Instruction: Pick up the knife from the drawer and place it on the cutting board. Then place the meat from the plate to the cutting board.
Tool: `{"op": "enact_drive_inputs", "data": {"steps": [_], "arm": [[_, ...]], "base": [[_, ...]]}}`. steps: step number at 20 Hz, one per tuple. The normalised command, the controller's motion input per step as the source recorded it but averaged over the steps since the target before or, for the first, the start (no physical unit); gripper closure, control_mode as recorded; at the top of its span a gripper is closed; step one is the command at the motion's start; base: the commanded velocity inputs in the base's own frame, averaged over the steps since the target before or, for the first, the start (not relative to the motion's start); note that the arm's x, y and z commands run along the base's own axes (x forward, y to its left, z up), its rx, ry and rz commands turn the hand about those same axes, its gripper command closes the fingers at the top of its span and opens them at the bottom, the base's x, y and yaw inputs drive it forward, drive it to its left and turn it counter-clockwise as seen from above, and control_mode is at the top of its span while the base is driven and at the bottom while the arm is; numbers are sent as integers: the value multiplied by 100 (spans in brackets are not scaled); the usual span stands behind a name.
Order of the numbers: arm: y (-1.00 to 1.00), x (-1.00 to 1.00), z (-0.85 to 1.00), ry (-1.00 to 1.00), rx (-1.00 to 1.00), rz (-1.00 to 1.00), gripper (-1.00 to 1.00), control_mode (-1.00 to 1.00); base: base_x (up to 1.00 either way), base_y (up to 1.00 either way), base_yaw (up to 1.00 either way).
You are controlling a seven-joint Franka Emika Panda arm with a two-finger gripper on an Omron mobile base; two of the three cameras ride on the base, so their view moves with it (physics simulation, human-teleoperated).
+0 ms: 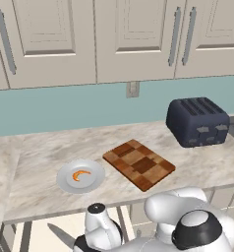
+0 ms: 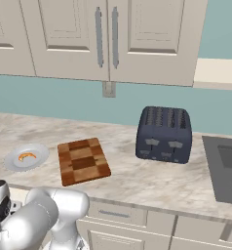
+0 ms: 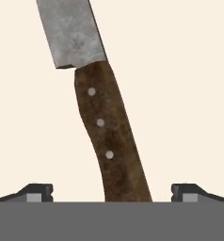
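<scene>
Counter carries the cutting board, bare, beside the plate holding the meat. Below, the drawer stands open; knife lies flat inside, handle between the wide-open gripper tips, apparently aligned for grasping.

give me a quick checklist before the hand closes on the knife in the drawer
1. Hand open: ok, its fingertips stand wide apart, one on each side of the knife handle.
2. Handle centred between the fingertips: ok, the brown handle of the knife runs down roughly midway between them.
3. Knife lying flat on the drawer floor: ok, blade and handle lie against the cream bottom.
4. Fingertips low enough to grip: cannot tell, the hand view does not show their height above the handle.
5. Cutting board free for the knife: ok, nothing lies on it.
6. Meat waiting on the plate: ok, it sits near the middle.
</scene>
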Motion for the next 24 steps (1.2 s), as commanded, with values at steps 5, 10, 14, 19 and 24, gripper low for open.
{"op": "enact_drive_inputs", "data": {"steps": [5,10,14,19,24], "arm": [[0,5,-15,0,0,0,-100,-100],[1,7,-17,1,0,0,-100,-100],[8,8,-22,3,-2,0,-100,-100],[9,-1,-8,0,-1,1,100,-100],[0,-40,13,-3,0,2,100,-100]], "base": [[0,0,0],[0,0,0],[0,0,0],[0,0,0],[0,0,0]]}}
